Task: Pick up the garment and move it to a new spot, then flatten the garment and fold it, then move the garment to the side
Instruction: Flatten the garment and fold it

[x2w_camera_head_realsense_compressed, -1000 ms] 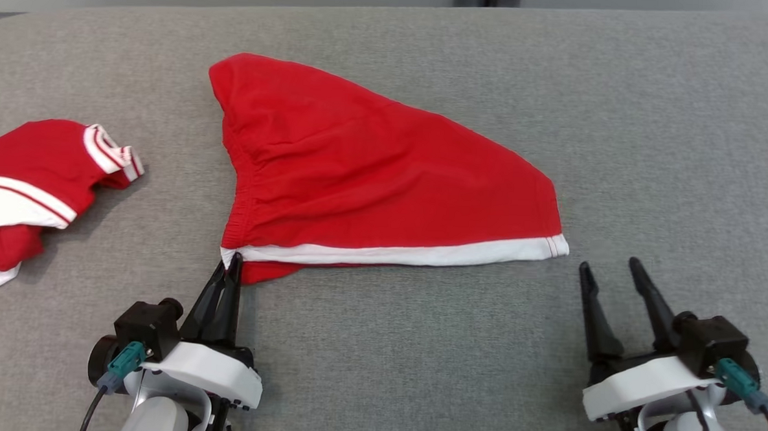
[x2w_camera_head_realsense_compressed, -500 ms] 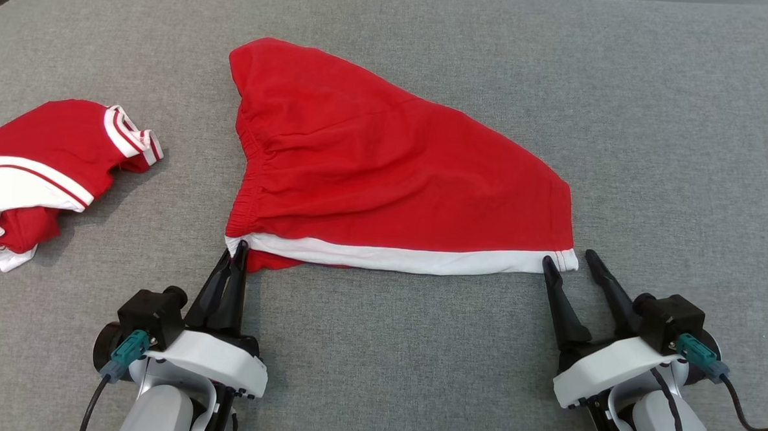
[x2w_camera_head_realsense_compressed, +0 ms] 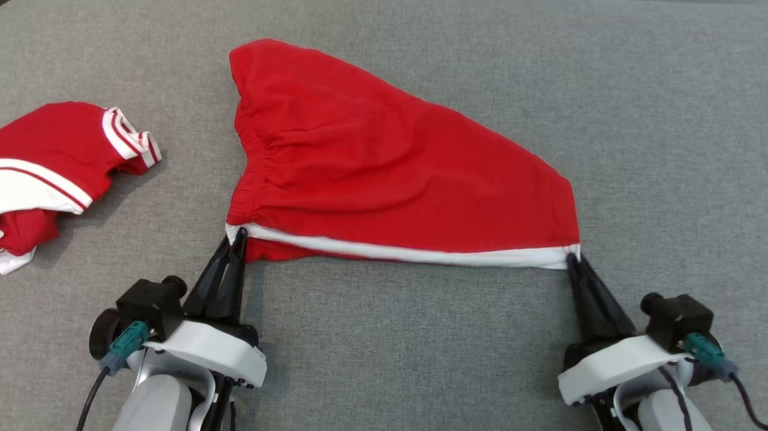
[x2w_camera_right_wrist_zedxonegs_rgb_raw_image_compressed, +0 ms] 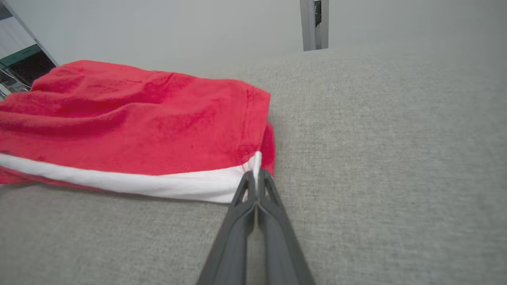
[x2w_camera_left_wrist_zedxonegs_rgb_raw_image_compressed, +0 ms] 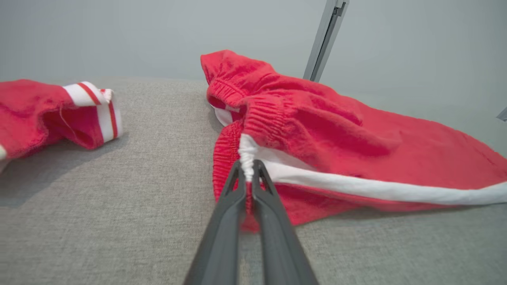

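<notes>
The left shell (x2w_camera_head_realsense_compressed: pixel 206 358) and right shell (x2w_camera_head_realsense_compressed: pixel 610 373) are white moulded caps on pale grey forearms (x2w_camera_head_realsense_compressed: pixel 155 409). The jaws are long, dark, tapering blades. A black camera block (x2w_camera_head_realsense_compressed: pixel 150 310) sits at 10 o'clock of the left shell, 2 o'clock of the right, each with a teal connector (x2w_camera_head_realsense_compressed: pixel 125 354) trailing a black cable (x2w_camera_head_realsense_compressed: pixel 91 398).

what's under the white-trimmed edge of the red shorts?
A second red layer pokes out below the white trim near the left gripper, lying on the grey surface. Whatever lies under the rest of the red shorts is covered by the cloth.
</notes>
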You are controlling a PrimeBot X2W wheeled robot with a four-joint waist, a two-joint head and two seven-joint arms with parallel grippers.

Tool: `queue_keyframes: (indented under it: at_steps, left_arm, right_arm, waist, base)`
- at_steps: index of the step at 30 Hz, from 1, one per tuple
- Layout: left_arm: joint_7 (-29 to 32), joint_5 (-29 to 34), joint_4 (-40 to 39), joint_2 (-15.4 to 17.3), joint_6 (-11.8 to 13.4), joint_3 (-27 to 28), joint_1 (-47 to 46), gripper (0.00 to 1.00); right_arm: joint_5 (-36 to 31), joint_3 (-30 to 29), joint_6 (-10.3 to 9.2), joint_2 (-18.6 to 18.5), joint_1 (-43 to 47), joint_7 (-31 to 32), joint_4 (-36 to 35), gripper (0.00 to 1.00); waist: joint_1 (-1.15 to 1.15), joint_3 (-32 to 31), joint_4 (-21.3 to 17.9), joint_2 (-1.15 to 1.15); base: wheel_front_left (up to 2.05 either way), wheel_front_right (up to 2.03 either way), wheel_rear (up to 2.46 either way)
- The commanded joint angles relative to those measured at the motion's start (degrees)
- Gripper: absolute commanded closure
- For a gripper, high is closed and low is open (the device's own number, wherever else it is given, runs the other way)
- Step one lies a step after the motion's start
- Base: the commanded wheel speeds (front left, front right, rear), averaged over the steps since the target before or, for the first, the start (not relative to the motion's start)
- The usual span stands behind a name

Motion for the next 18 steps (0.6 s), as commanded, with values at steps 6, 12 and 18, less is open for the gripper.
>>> queue_keyframes:
  at_steps: [6, 12, 18]
  left_arm:
    - [-0.03, 4.44, -3.76, 0.32, -1.51, 1.55, -2.94, 1.00]
    - [-0.02, 8.17, -7.34, 4.38, -2.91, 1.59, -8.72, 1.00]
    - [-0.02, 7.19, -6.66, 9.91, -3.22, -2.21, -17.14, 1.00]
  right_arm:
    - [3.01, -2.08, 0.01, -0.41, -1.95, 0.01, -7.02, 1.00]
    - [4.84, -3.98, 0.01, -0.41, -6.21, 0.02, -13.44, 1.00]
    - [4.88, -4.36, 0.01, -1.06, -12.30, 0.02, -14.12, 1.00]
  waist:
    - [0.00, -4.58, -0.93, 0.00]
    - [0.00, -10.65, -2.72, 0.00]
    - [0.00, -16.61, -4.12, 0.00]
  base:
    - [0.00, 0.00, 0.00]
    - [0.00, 0.00, 0.00]
    - [0.00, 0.00, 0.00]
